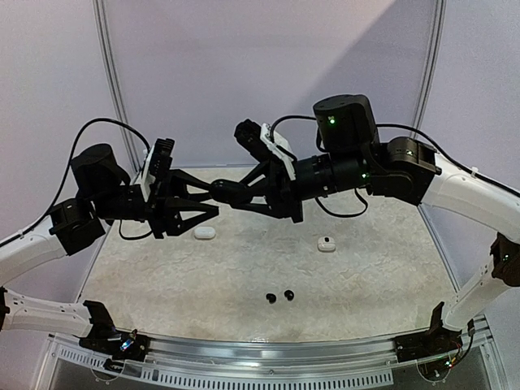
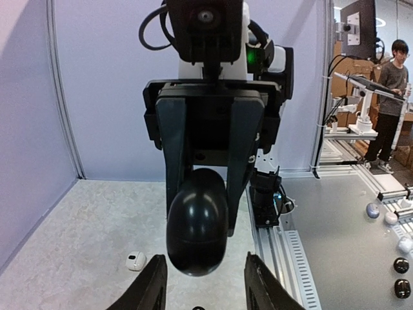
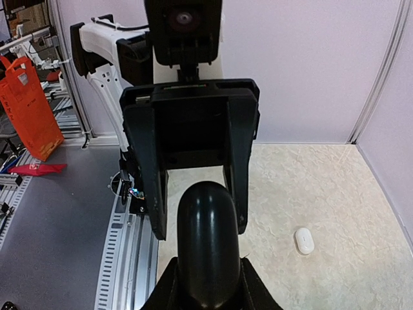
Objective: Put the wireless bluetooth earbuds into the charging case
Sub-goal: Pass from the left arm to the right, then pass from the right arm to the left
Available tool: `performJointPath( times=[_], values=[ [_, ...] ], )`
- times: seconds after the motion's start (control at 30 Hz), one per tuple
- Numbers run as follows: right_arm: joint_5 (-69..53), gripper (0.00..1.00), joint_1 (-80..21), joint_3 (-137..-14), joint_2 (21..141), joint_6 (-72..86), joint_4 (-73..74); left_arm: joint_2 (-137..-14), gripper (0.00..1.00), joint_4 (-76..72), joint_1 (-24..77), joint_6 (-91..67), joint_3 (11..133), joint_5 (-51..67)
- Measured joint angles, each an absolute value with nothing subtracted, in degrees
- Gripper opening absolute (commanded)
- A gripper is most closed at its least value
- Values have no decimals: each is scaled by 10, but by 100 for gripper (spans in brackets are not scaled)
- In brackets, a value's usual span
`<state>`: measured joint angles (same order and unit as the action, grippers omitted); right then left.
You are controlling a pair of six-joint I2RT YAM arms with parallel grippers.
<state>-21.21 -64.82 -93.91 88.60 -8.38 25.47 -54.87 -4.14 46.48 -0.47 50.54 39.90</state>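
Note:
A glossy black oval charging case (image 1: pixel 227 192) hangs in mid-air above the table's middle. My right gripper (image 1: pixel 244 193) is shut on its near end, which fills the right wrist view (image 3: pixel 208 239) between my fingertips (image 3: pixel 165 289). My left gripper (image 1: pixel 214 200) faces it, open, its fingers on either side of the case's free end without touching; the left wrist view shows the case (image 2: pixel 197 223) just beyond its spread fingertips (image 2: pixel 150 285). Two round black earbuds (image 1: pixel 279 296) lie side by side on the table near the front. No white buds show.
Two small white oval cases lie on the pale mottled table (image 1: pixel 382 276), one left of centre (image 1: pixel 205 232) (image 3: pixel 304 240) and one right of centre (image 1: pixel 327 244) (image 2: pixel 135 260). Purple walls enclose the back and sides. A metal rail (image 1: pixel 268 351) runs along the front edge.

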Motion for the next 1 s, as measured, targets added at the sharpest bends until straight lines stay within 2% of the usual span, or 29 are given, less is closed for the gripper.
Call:
performJointPath(
  times=[0.3,0.4,0.63,0.8,1.0],
  values=[
    [-216,0,-648,-939,878,-73,235,-554,41,-108,467,-54,503,396],
    [-216,0,-648,-939,878,-71,233,-559,34,-116,471,-63,503,396],
    [-216,0,-648,-939,878,-67,231,-566,24,-116,476,-69,503,384],
    [-217,0,-648,-939,878,-68,231,-567,30,-114,476,-69,505,384],
    [-218,0,-648,-939,878,-67,231,-576,31,-114,478,-69,508,388]
  ],
)
